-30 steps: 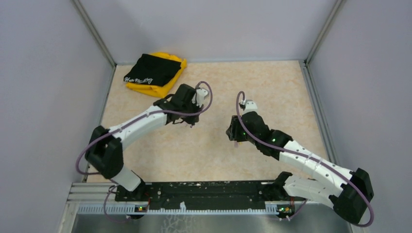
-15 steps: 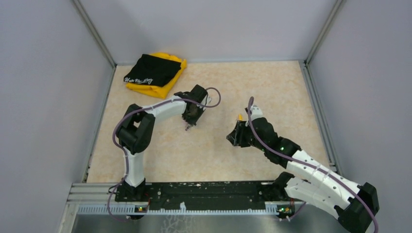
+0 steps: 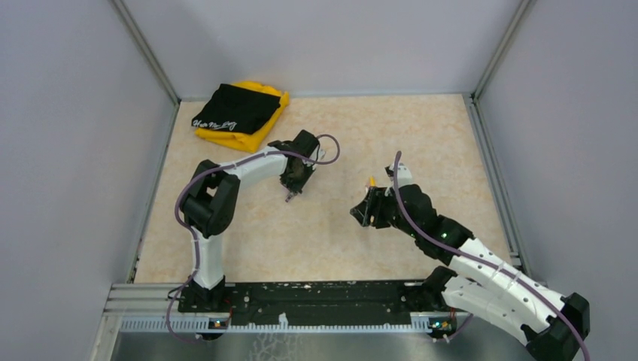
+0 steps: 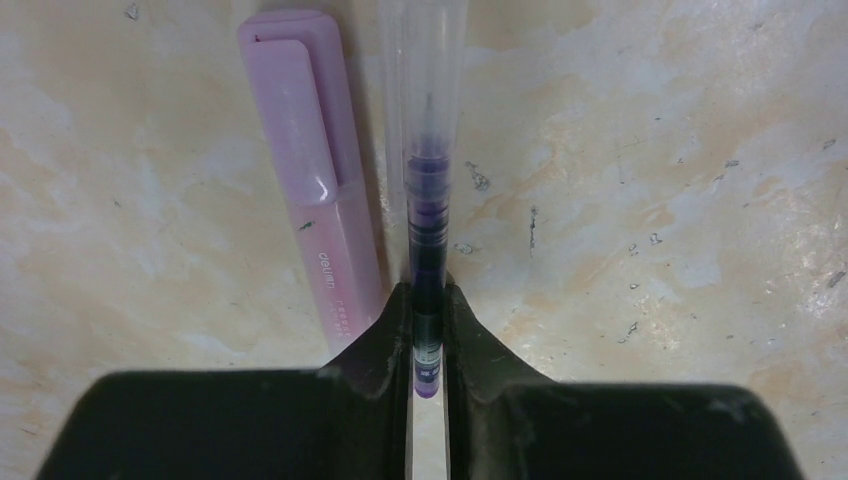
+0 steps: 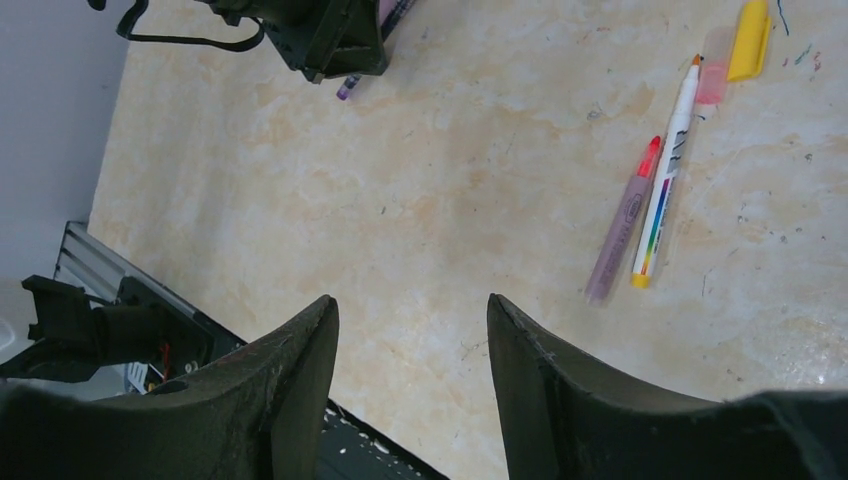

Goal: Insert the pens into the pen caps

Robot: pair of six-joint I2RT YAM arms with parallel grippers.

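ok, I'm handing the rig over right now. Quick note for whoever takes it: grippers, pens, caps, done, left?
Left gripper: shut on the purple-ink pen, down at the table, next to a pink marker-like piece.
Right gripper: open and empty, above the table.
The white pen and the red-tipped pen lie side by side, uncapped. The pink cap and the yellow cap lie loose by the white pen's tip.
Done: the purple-ink pen's tip seems to sit inside a clear sleeve, so it is probably capped.
Left: cap the other two pens.
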